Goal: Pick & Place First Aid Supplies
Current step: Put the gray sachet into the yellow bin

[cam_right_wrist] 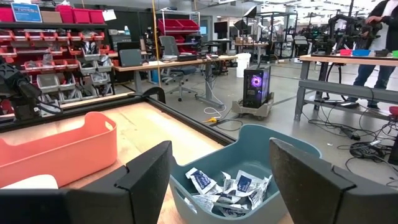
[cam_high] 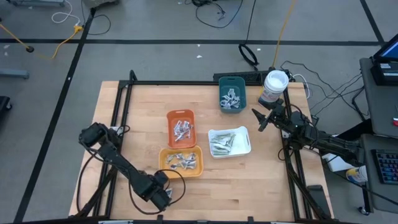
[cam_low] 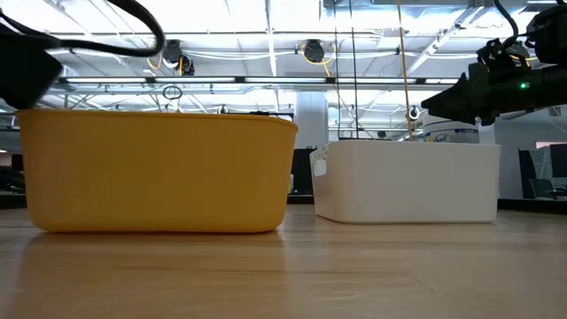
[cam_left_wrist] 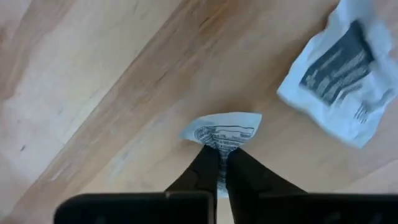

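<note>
White sachet [cam_left_wrist: 222,132] pinched in my left claw [cam_left_wrist: 222,167] low over the wood surface [cam_left_wrist: 93,93], another sachet [cam_left_wrist: 339,68] lying nearby, my right claw [cam_right_wrist: 214,177] spread apart beside the teal tray [cam_right_wrist: 298,140] of packets [cam_right_wrist: 227,186].

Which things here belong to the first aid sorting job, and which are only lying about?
Job:
- sachet pinched in left tool
- loose sachet on the table
- sachets in teal tray
- right tool, open

Lying about:
- white tub
- floor cables
</note>
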You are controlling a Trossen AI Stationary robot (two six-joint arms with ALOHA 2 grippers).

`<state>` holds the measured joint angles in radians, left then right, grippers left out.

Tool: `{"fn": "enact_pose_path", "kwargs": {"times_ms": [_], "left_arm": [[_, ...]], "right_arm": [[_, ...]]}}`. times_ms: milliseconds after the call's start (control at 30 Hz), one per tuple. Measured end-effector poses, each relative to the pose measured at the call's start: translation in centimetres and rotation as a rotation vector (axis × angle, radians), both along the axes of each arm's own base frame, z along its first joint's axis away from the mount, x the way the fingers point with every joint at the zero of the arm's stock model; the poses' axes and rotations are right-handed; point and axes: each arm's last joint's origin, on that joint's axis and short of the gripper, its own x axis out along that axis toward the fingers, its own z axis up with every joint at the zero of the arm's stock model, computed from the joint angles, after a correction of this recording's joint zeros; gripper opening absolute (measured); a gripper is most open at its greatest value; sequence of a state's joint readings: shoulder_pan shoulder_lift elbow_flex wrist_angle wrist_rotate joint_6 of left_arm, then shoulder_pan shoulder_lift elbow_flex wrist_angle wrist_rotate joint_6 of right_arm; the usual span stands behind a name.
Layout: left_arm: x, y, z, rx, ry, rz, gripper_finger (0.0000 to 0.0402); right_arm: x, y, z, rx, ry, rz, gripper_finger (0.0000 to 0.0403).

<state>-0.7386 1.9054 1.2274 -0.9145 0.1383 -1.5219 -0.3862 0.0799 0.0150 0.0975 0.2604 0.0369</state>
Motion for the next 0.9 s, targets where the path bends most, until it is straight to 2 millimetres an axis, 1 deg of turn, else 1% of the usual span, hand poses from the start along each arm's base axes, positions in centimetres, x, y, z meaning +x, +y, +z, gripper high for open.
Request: {"fn": "enact_pose_path", "kwargs": {"times_ms": [100,233,400,567,700,800,900], "left_arm": [[-0.6,-0.3,0.6,-0.005,-0.003,-0.016,0.0019],[-1.7,-0.8,2.0,-0.038,-0.014,-0.047,0.0031],[-3.3,-1.1,4.5,-0.087,-0.049,-0.088,0.0010],[-4.8,-0.8,6.8,-0.115,-0.067,-0.099,0.0019],[-5.9,-0.3,8.3,-0.122,-0.070,-0.082,0.0008],[-6.1,0.2,8.9,-0.131,-0.065,-0.066,0.0012],[-4.9,1.2,9.1,-0.144,-0.072,-0.045,0.0008]], "right_arm": [[0.0,0.0,0.0,0.000,0.000,0.000,0.0263],[0.0,0.0,0.0,0.000,0.000,0.000,0.0263],[0.0,0.0,0.0,0.000,0.000,0.000,0.0263],[0.0,0.0,0.0,0.000,0.000,0.000,0.0263],[0.0,0.0,0.0,0.000,0.000,0.000,0.0263],[0.0,0.0,0.0,0.000,0.000,0.000,0.0263],[0.0,0.0,0.0,0.000,0.000,0.000,0.0263]]}}
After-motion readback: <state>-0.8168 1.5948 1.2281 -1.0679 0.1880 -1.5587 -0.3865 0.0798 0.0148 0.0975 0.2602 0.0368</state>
